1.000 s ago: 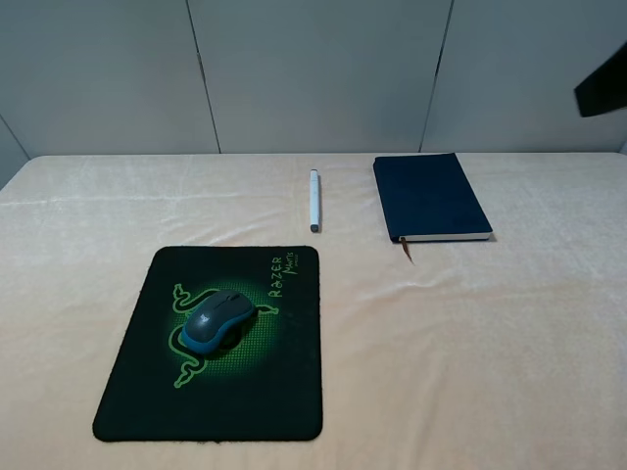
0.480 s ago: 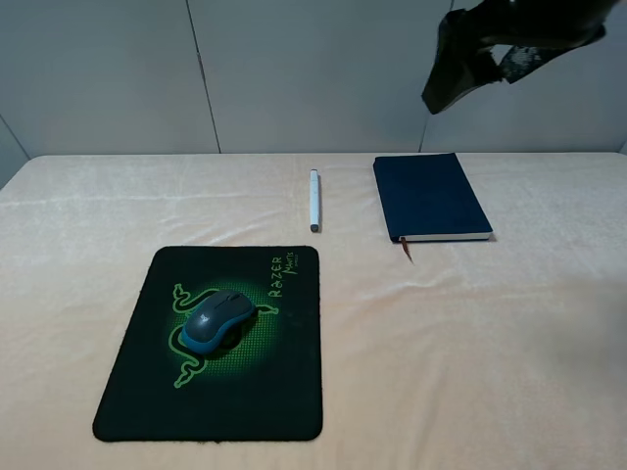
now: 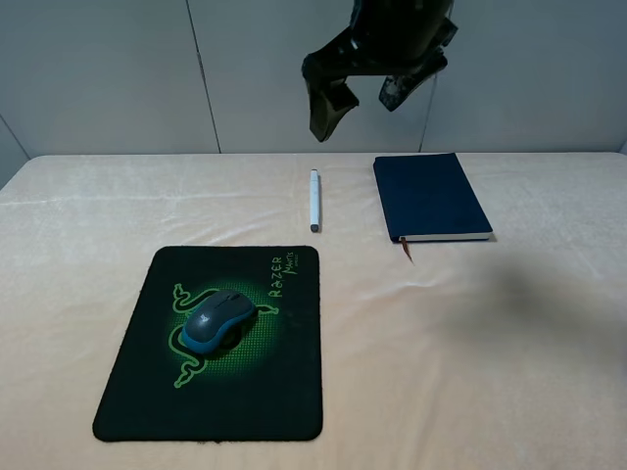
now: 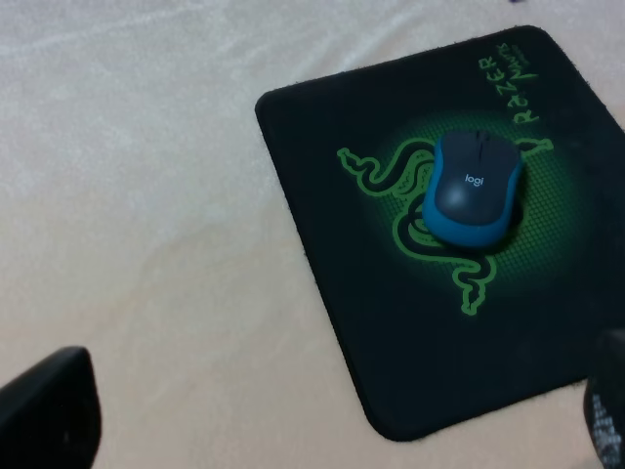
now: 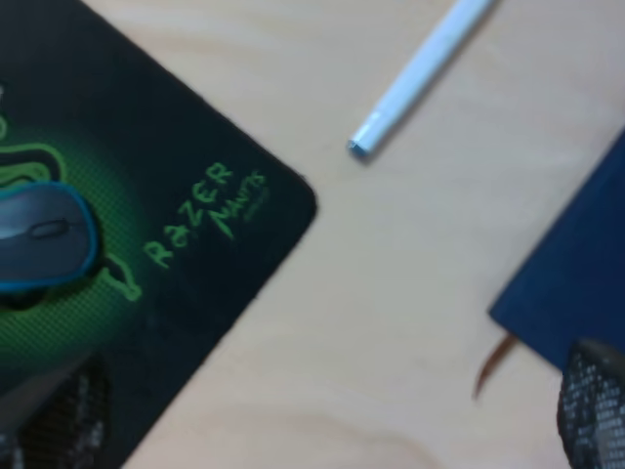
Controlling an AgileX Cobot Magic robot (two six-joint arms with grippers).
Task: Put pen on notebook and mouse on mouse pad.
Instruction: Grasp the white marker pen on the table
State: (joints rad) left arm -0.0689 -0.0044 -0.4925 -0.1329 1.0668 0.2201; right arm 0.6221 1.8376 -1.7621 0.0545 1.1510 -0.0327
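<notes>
Black mouse pad [image 3: 127, 392]: lies flat at the near left of the cream tablecloth [image 3: 490, 343], green logo upward and lettering toward its far right corner, so it is ready as a landing place.
Mouse [image 3: 216, 321]: sits on the green logo near the pad's middle, wholly inside its edges. That half of the task looks done, and nothing needs to grip it.
Left gripper [image 4: 327, 415]: out of the high view. Its own camera looks down on pad and mouse, with the fingers spread wide, nothing between them, well clear of the mouse. It is likely idle because its side needs no more work.
Pen [image 3: 314, 200]: lies flat on bare cloth at the far middle, running far to near with the darker tip toward the near end. It is just beyond the pad's far right corner and apart from the notebook [image 3: 429, 196], so this step is not yet done.
Right gripper [image 3: 358, 110]: hangs high over the far edge, roughly above the pen, jaws wide and empty. It seems placed for a descent across the slim barrel.
Notebook: closed and flat at the far right, its cover bare, with the ribbon bookmark [image 3: 408, 251] trailing onto the cloth at its near edge. The round pen could roll, so a low release along the cover would suit.
</notes>
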